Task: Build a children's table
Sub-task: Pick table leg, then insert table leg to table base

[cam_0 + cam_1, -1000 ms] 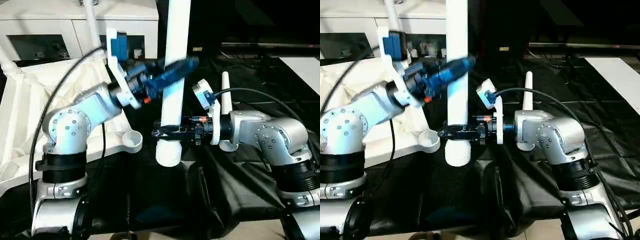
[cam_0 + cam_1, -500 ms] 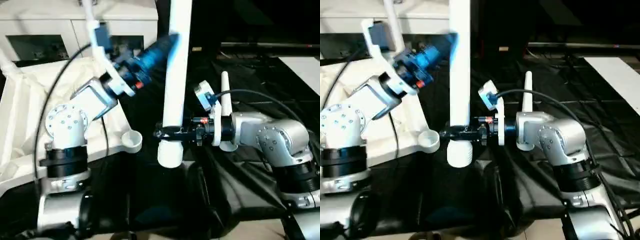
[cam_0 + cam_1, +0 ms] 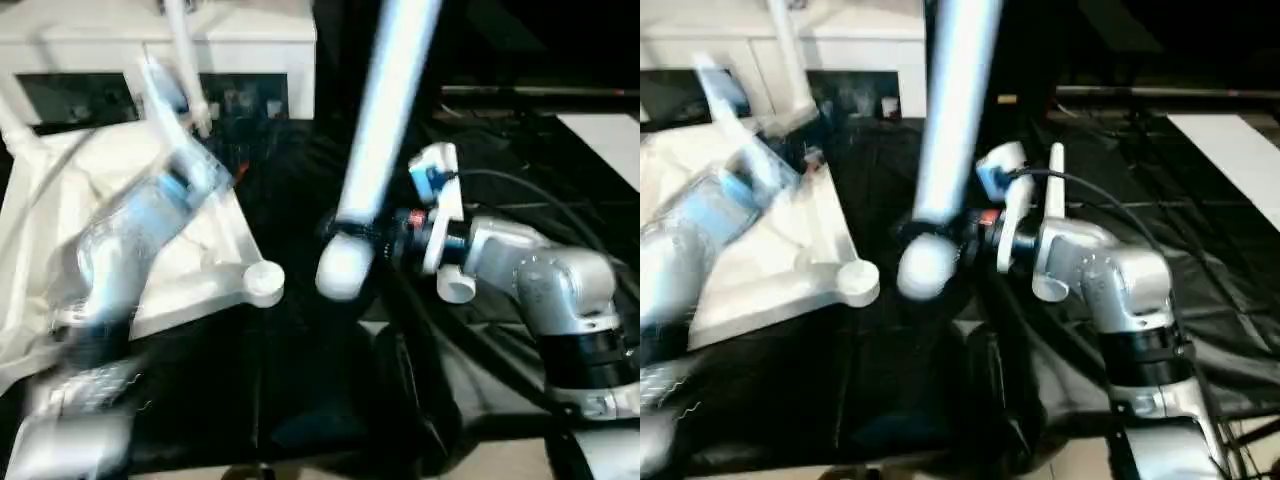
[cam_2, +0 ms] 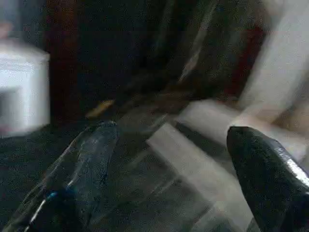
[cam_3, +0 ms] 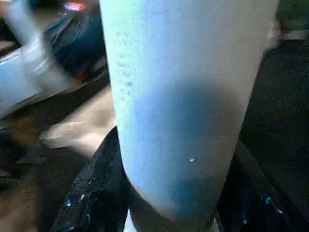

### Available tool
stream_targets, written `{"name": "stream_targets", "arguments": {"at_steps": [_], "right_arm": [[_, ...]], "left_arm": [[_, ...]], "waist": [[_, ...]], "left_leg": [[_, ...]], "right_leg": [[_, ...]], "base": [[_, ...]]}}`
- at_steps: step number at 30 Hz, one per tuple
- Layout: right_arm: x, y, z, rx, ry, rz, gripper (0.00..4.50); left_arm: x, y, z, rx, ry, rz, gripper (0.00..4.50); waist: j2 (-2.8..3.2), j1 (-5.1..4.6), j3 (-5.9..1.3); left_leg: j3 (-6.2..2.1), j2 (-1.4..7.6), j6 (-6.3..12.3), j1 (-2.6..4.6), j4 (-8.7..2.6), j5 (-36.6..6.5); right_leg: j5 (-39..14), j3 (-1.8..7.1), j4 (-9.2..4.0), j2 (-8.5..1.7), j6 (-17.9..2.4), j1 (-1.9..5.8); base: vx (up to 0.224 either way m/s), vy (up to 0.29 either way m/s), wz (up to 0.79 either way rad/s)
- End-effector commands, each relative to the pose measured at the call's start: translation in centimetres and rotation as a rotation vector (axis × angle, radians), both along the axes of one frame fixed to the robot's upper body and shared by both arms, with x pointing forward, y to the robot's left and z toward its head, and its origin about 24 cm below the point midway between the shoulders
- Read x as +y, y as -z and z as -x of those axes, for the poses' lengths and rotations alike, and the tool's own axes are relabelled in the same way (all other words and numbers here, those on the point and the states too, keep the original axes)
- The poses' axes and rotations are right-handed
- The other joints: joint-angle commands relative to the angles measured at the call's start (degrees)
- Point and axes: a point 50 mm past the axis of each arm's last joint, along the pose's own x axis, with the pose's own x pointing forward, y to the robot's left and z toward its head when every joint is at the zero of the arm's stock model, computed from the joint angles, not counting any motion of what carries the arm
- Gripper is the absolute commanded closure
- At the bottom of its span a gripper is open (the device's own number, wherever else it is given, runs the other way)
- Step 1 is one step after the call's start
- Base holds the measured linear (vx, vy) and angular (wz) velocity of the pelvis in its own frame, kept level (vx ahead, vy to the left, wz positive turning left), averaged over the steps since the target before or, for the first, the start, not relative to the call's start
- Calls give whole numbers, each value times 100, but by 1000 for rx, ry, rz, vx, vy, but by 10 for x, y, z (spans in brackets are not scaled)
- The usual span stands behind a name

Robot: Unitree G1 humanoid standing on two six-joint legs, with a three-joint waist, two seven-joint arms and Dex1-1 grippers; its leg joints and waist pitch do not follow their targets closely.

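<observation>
My right gripper point(image 3: 352, 232) is shut on a long white table leg point(image 3: 385, 110) just above its rounded lower end point(image 3: 338, 272). The leg is tilted, with its upper part leaning right. In the right wrist view the leg point(image 5: 183, 96) sits between the black fingers point(image 5: 89, 195). The white tabletop point(image 3: 215, 245) lies at the left, a round corner socket point(image 3: 265, 280) close to the leg's lower end. My left gripper point(image 4: 172, 130) is open with nothing between its fingers point(image 4: 91, 154). The blurred left arm point(image 3: 130, 235) is over the tabletop.
Two more white legs point(image 3: 185, 60) point(image 3: 15, 125) stand up from the tabletop's far side. A white cabinet point(image 3: 90, 45) stands behind. A black sheet point(image 3: 300, 400) covers the work table. A thin white tapered piece point(image 3: 1055, 175) lies behind my right forearm.
My left gripper has left the leg and swung left and back over the tabletop. The leg in my right gripper has tilted from upright, its top now leaning right.
</observation>
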Motion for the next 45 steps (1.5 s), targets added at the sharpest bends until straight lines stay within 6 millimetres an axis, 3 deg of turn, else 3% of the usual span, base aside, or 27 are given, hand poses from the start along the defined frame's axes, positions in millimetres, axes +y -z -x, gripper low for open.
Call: {"name": "stream_targets", "arguments": {"at_steps": [1,2,3,4,5,6,8,9,10,12,13,17,18,19,20,22,23,24,25,28,29,30,37,42,43,44,45], "right_arm": [[7,3,-3,-81,96,34,262],[7,3,-3,-81,96,34,263],[10,3,-6,-121,141,6,263],[14,2,-8,-168,155,-20,263],[15,1,-9,-187,160,-30,263],[17,4,-10,-216,182,-15,263],[17,4,-10,-216,182,-15,263],[15,8,-13,-186,230,-6,263],[14,8,-14,-173,241,-21,263],[13,11,-17,-134,254,-65,263],[13,11,-17,-132,254,-68,264],[17,15,-14,-141,217,-61,264],[19,19,-12,-155,202,-36,264],[21,22,-11,-167,191,-18,264],[23,24,-9,-171,178,-9,264],[25,25,-7,-177,169,-4,264],[26,26,-6,-173,160,-11,264],[26,27,-4,-168,144,4,264],[27,27,-4,-166,140,4,264],[25,28,-2,-160,106,8,264],[23,30,-2,-155,106,25,264],[22,31,-1,-156,101,45,264],[27,35,0,-137,82,63,264],[32,33,2,-166,57,53,264],[33,33,2,-169,55,51,264],[33,33,2,-169,55,51,264],[32,33,2,-176,56,50,264]], "left_arm": [[11,3,6,-21,-76,-79,4],[11,3,6,-21,-76,-79,2],[20,9,11,-28,-88,-139,1],[25,15,16,-31,-72,-201,0],[26,17,17,-35,-64,-230,0],[31,26,21,-26,-26,-319,0],[31,26,21,-26,-26,-319,0],[31,40,25,20,80,-432,0],[30,45,27,55,123,-441,0],[30,59,31,159,285,-478,0],[30,60,31,167,299,-480,0],[36,62,28,191,298,-507,0],[41,65,26,211,277,-530,0],[44,67,26,223,264,-546,0],[46,71,27,243,273,-566,0],[48,75,29,272,286,-580,0],[50,80,30,306,294,-585,0],[56,87,28,353,257,-592,0],[57,88,27,361,248,-594,29],[59,90,24,387,233,-579,36],[58,89,25,392,245,-571,39],[57,90,26,404,252,-561,76],[61,100,27,448,240,-580,126],[65,101,25,455,234,-612,175],[66,101,25,459,236,-616,175],[66,101,25,459,236,-616,184],[68,102,25,473,237,-622,207]], "waist": [[8,-10,-510],[8,-10,-510],[-59,-7,-531],[-85,-20,-517],[-57,-36,-493],[-95,-34,-480],[-78,-60,-467],[6,-17,-463],[36,-24,-462],[14,-48,-457],[36,-35,-461],[15,-51,-464],[55,-45,-459],[47,-49,-454],[-13,-61,-456],[8,-55,-460],[-78,-73,-462],[34,-52,-465],[31,-59,-471],[57,-43,-477],[13,-50,-472],[25,-35,-469],[-39,-55,-461],[-15,-71,-453],[35,-64,-460],[8,-69,-457],[30,-61,-456]], "left_leg": [[-70,212,-530,148,-490,-1243],[-70,212,-530,148,-490,-1243],[-71,218,-473,154,-478,-1220],[-58,214,-398,136,-486,-1229],[-51,210,-397,144,-500,-1313],[-55,221,-382,166,-510,-1459],[-57,216,-432,170,-531,-1588],[-68,217,-494,233,-534,-1789],[-80,204,-513,222,-552,-1951],[-74,195,-571,247,-560,-2155],[-73,179,-573,263,-556,-2207],[-99,196,-626,216,-576,-2331],[-106,198,-625,227,-572,-2361],[-99,196,-623,231,-573,-2400],[-99,196,-604,224,-564,-2414],[-102,202,-561,225,-570,-2287],[-87,204,-531,219,-568,-2228],[-93,204,-546,230,-574,-2214],[-95,198,-549,234,-567,-2249],[-93,207,-560,255,-565,-2258],[-88,210,-549,248,-566,-2266],[-95,214,-549,243,-570,-2249],[-85,213,-477,225,-562,-2150],[-95,216,-493,232,-573,-2240],[-100,215,-511,240,-566,-2254],[-90,213,-509,248,-562,-2292],[-103,216,-523,244,-572,-2316]], "right_leg": [[-1528,183,-364,-244,-729,232],[-1528,183,-364,-244,-729,232],[-1294,176,-339,-258,-903,241],[-1340,175,-348,-266,-935,223],[-1435,181,-366,-246,-914,208],[-1637,184,-418,-253,-849,181],[-1738,192,-392,-234,-812,181],[-1722,196,-398,-233,-856,134],[-1787,200,-398,-227,-846,139],[-1856,210,-412,-214,-870,117],[-1920,213,-438,-227,-873,101],[-1852,206,-400,-258,-938,156],[-1921,206,-405,-265,-949,147],[-1976,206,-427,-260,-936,138],[-2042,207,-433,-263,-908,147],[-2073,216,-437,-272,-902,152],[-2046,218,-442,-262,-917,154],[-1955,217,-423,-256,-962,141],[-1851,216,-413,-241,-979,147],[-1670,211,-395,-244,-1083,145],[-1680,212,-402,-245,-1101,150],[-1726,209,-391,-255,-1122,163],[-1998,220,-429,-274,-1035,162],[-2072,222,-448,-269,-997,144],[-2054,224,-435,-275,-1005,142],[-2062,226,-456,-268,-999,129],[-2059,222,-444,-270,-1012,138]], "base": [[0,0,0],[0,0,0],[0,0,0],[0,0,0],[0,0,0],[0,0,0],[0,0,0],[0,0,0],[0,0,0],[0,0,0],[0,0,0],[0,0,0],[0,0,0],[0,0,0],[0,0,0],[0,0,0],[0,0,0],[0,0,0],[0,0,0],[0,0,0],[0,0,0],[0,0,0],[0,0,0],[0,0,0],[0,0,0],[0,0,0],[0,0,0]]}}
